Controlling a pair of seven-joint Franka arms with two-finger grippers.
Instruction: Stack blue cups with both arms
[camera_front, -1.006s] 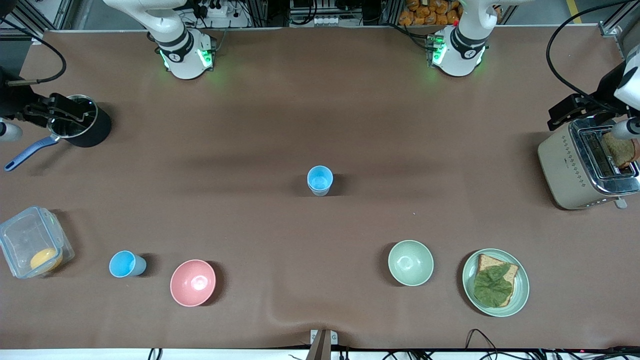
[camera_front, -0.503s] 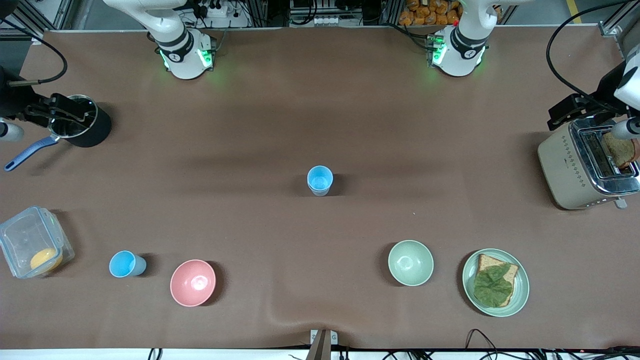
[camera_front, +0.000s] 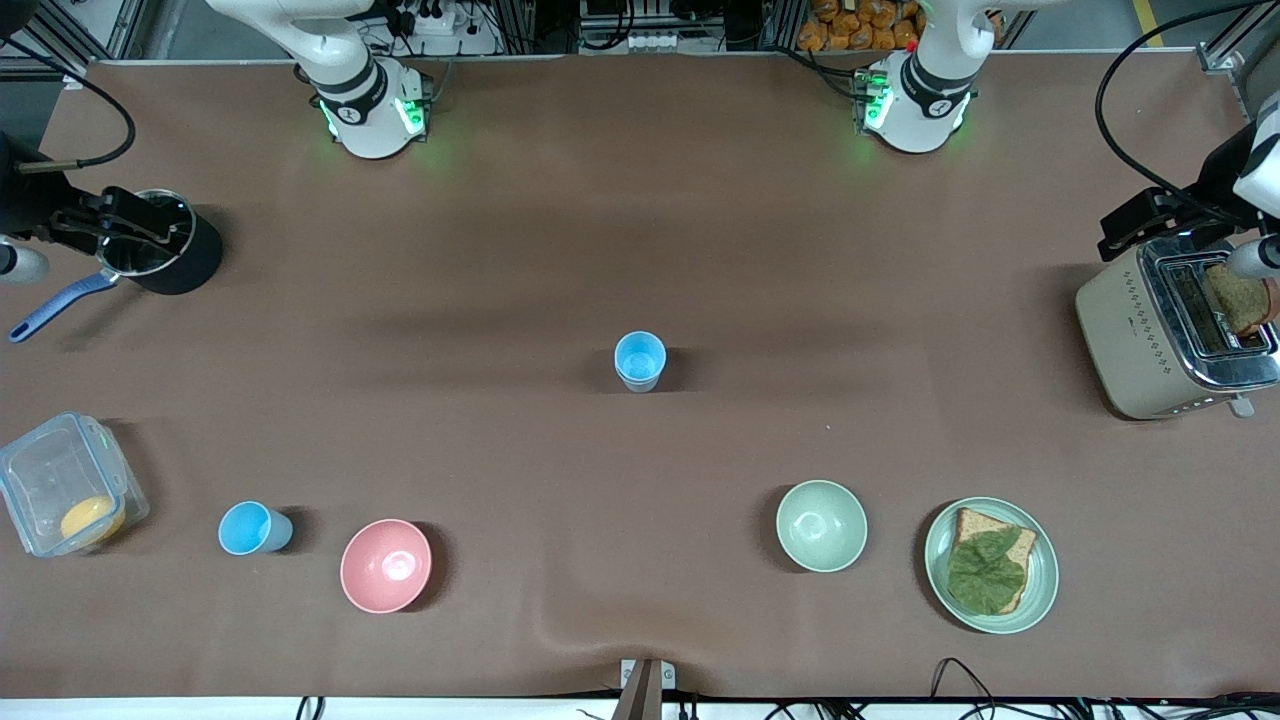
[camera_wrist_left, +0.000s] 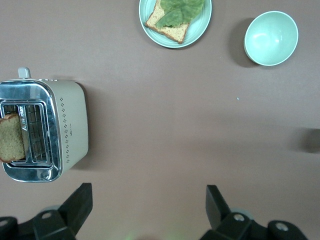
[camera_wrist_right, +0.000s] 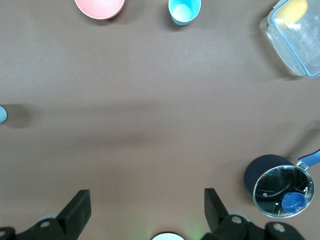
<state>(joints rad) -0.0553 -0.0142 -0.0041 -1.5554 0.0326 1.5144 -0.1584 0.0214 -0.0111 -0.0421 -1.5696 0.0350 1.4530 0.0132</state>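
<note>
Two blue cups stand well apart on the brown table (camera_front: 640, 200): one blue cup (camera_front: 254, 528) near the front edge toward the right arm's end, between a clear lidded box (camera_front: 66, 497) holding something yellow and a pink bowl (camera_front: 386, 565); along the same edge toward the left arm's end sit a green bowl (camera_front: 821, 525) and a green plate (camera_front: 1040, 580) carrying bread topped with a leaf; farther back, the centre cup (camera_front: 640, 359) stands upright at the table's middle, and whether it is a single cup or a nested pair cannot be told; farther still, a black saucepan (camera_front: 165, 255) sits by the right arm's edge and a toaster (camera_front: 1150, 335) with a slice in it by the left arm's edge. The right gripper (camera_wrist_right: 145, 212) hangs high over the saucepan with its fingers spread wide and nothing between them; the left gripper (camera_wrist_left: 147, 207) hangs likewise beside the toaster, open and bare. The count: two cup positions, two bowls, one plate, one box, one saucepan, one toaster. The likely hazards: a light cup tipping or skidding if a finger clips its rim, and the pink bowl just beside the front cup being knocked on approach.
</note>
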